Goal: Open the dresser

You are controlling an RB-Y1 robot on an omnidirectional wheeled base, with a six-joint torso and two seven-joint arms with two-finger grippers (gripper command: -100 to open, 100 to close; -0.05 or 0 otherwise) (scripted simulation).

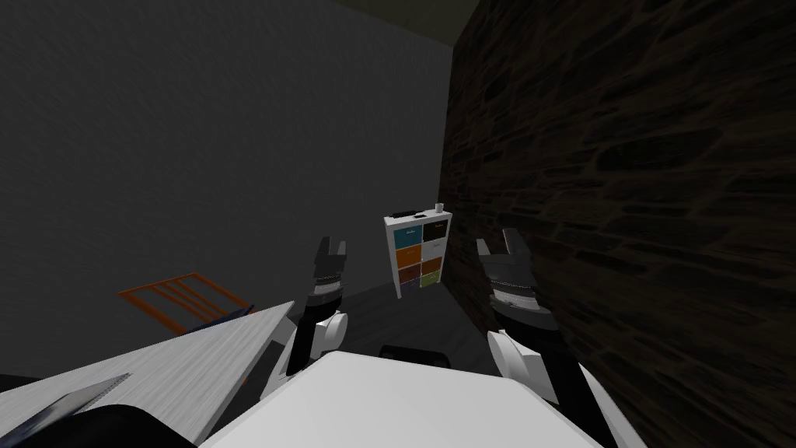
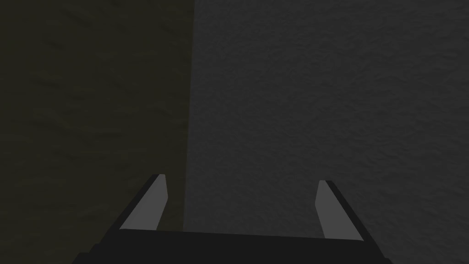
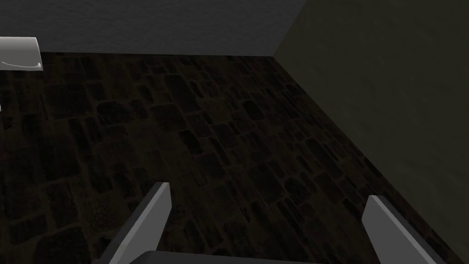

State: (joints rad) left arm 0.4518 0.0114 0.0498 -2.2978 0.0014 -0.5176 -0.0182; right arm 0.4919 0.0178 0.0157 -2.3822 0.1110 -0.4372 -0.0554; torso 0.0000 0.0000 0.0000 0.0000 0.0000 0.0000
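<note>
white dresser (image 1: 418, 253) on dark floor (image 1: 404, 315), cup (image 1: 439, 208) atop

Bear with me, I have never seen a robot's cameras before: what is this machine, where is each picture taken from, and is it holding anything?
This is a simulated two-armed house robot. The wide picture comes from its head camera, looking down. The left end effector and right end effector stand raised, each with two fingers open; nothing is held. The other two pictures come from a camera on each wrist, looking along those fingers. Ahead, beside the dark brick wall, stands the dresser, white with coloured fronts, a small cup on top, some way off.
</note>
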